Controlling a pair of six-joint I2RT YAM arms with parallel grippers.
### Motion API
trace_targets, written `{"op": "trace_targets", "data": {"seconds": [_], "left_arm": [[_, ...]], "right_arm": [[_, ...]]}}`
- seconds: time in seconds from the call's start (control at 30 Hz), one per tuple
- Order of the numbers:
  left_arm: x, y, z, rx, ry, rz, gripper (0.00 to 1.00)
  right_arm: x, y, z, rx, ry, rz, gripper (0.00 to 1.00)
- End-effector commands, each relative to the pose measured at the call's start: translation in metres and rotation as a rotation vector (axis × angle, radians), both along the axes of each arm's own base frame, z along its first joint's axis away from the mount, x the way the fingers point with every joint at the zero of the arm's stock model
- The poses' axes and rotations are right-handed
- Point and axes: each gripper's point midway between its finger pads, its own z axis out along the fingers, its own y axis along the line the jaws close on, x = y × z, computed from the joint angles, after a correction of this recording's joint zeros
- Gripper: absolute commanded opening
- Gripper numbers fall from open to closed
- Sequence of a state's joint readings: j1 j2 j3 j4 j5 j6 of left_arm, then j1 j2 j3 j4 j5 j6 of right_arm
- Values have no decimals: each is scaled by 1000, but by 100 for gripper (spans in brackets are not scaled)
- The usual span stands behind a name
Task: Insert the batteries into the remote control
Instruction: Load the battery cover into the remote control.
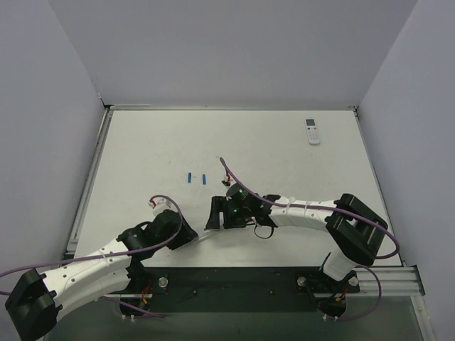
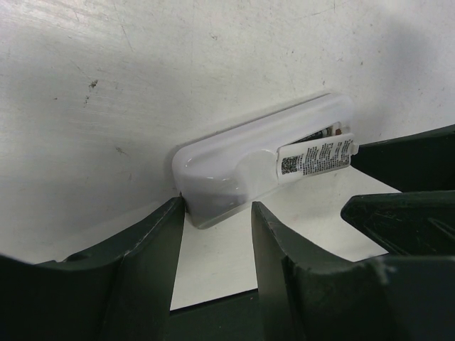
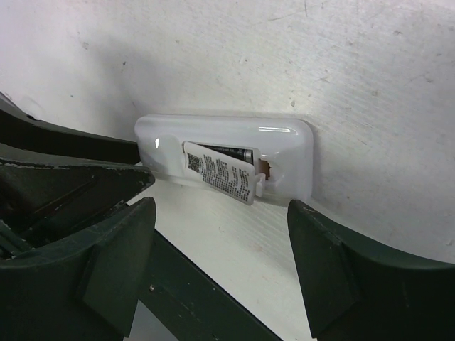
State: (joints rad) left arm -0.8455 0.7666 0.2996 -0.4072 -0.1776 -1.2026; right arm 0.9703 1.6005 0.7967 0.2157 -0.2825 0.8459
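Observation:
The remote control (image 2: 234,160) lies between my two grippers, white back showing. Its labelled battery cover (image 2: 316,156) is ajar over the compartment, where a dark cylinder (image 3: 231,153) shows. My left gripper (image 2: 217,213) is part shut, its fingertips at the remote's rounded end, holding it. My right gripper (image 3: 220,213) is open wide, and the remote (image 3: 220,149) lies just beyond its fingertips. Two small blue batteries (image 1: 190,177) (image 1: 204,178) lie side by side on the table, behind both grippers. In the top view my left gripper (image 1: 186,233) and right gripper (image 1: 213,215) hide the remote.
Another white remote with a small screen (image 1: 311,131) lies at the back right of the white table (image 1: 284,163). Grey walls stand on three sides. The right gripper's dark fingers (image 2: 405,213) are close beside the remote in the left wrist view.

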Motion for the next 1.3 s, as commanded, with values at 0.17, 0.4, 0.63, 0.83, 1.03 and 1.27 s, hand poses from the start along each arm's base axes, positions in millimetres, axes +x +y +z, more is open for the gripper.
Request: {"op": "trace_targets", "data": {"seconds": [0.17,0.4,0.63,0.83,1.03,1.27], "left_arm": [[4,-6,10,-43,-23,8,52],[4,-4,10,-36,-25,11,52],[4,-4,9,-28,-21,11,52],[3,-4,8,-27,-19,10,52],[3,-4,7,-28,-16,8,52],[3,-5,7,-30,-16,7,52]], "right_arm": [[9,-4,27,-34,-135,25,69],[19,-13,32,-24,-185,24,43],[24,-11,26,-28,-180,33,26],[25,-14,15,-62,-172,38,23],[24,-12,8,-73,-155,53,19],[21,-8,2,-73,-132,72,14]]}}
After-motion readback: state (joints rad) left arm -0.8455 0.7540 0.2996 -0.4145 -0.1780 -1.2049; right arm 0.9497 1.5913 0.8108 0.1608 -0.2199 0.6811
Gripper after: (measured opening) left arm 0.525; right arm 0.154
